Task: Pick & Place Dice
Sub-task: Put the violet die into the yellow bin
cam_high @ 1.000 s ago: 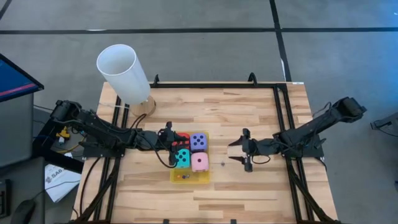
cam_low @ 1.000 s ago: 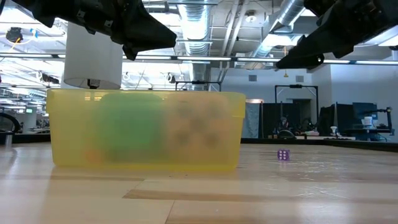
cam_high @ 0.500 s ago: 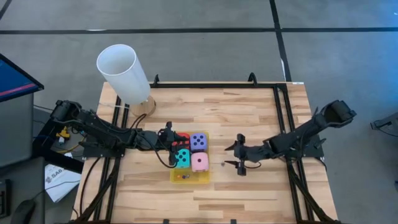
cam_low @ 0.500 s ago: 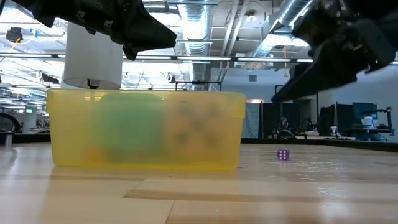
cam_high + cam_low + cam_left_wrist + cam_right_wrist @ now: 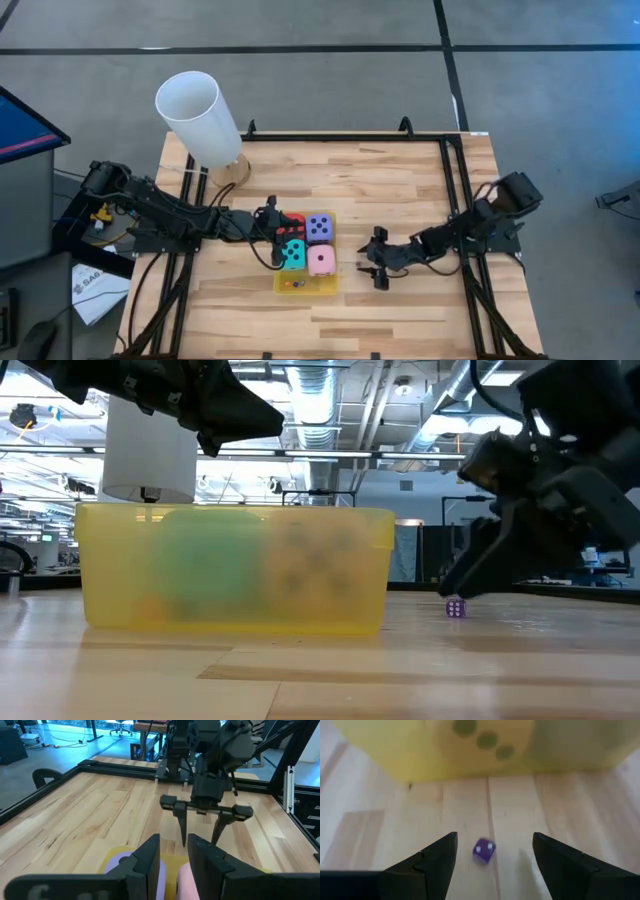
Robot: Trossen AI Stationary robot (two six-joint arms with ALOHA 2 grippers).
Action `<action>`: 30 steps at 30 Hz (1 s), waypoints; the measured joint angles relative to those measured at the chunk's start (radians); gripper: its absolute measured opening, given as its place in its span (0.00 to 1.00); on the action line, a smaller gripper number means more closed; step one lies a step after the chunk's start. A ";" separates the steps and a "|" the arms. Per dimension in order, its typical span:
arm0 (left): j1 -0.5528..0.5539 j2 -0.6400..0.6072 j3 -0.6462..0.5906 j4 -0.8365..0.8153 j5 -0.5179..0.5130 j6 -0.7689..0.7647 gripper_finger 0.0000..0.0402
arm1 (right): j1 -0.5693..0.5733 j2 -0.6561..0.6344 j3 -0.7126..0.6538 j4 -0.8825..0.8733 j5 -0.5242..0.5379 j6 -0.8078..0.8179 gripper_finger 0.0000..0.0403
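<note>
The yellow tray (image 5: 328, 285) sits mid-table and holds the red die (image 5: 291, 221), purple die (image 5: 319, 227), cyan die (image 5: 292, 255) and pink die (image 5: 320, 261), with tiny pieces (image 5: 291, 284) at its near end. A tiny purple die (image 5: 484, 851) lies on the wood just right of the tray, also visible in the low view (image 5: 455, 608). My right gripper (image 5: 375, 270) is open and low over the table, with one finger on either side of that tiny die and not touching it. My left gripper (image 5: 272, 240) hovers over the tray's left edge, fingers a narrow gap apart with nothing between them.
A tall white cylinder (image 5: 198, 118) on a round wooden base stands at the table's far left. A black frame rail (image 5: 455, 170) runs along the table's far and right edges. Bare wood lies near of the tray and between the tray and the right rail.
My right gripper has moved toward the table's left, toward the tray, and has come down close to the table, so that its open fingers now flank the tiny purple die. The die and the tray have stayed where they were.
</note>
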 joint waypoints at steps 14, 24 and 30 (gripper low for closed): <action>0.000 0.000 0.000 0.000 0.000 0.000 0.22 | -0.002 0.072 0.045 -0.027 -0.048 -0.008 0.63; 0.000 0.000 0.000 0.000 0.000 0.000 0.22 | -0.002 0.072 0.045 -0.033 -0.048 -0.008 0.63; 0.000 0.000 0.000 0.000 0.000 0.000 0.22 | -0.002 0.072 0.045 -0.034 -0.048 -0.008 0.63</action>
